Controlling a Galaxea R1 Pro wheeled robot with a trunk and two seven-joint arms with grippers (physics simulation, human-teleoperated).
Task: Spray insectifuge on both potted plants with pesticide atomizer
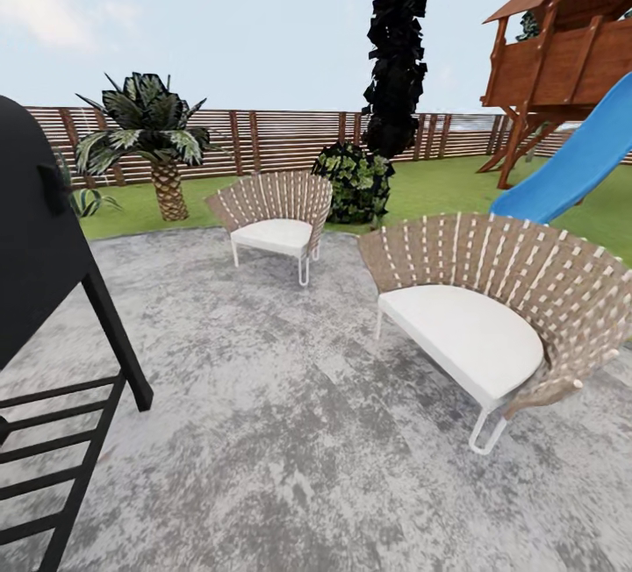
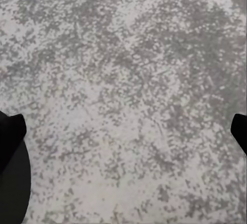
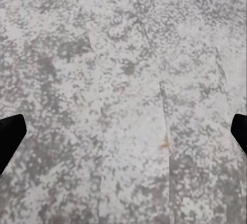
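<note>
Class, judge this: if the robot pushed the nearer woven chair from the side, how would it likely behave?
The chair would probably slide or skid: its thin white legs rest on flat stone patio. It looks fairly light, being open weave. Pushed high on its wide back, it might tip.

garden (fence, slide, patio chairs)

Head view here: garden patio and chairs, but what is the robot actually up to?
Nothing is being handled right now. The robot stands on the grey stone patio, facing two woven chairs, with a black grill at its left. Beyond lie lawn, a palm, a round dark bush, the wooden fence and a blue slide. Both wrist views look down at bare paving; the left end effector and right end effector are open and hold nothing. It appears to be on its way.
</note>
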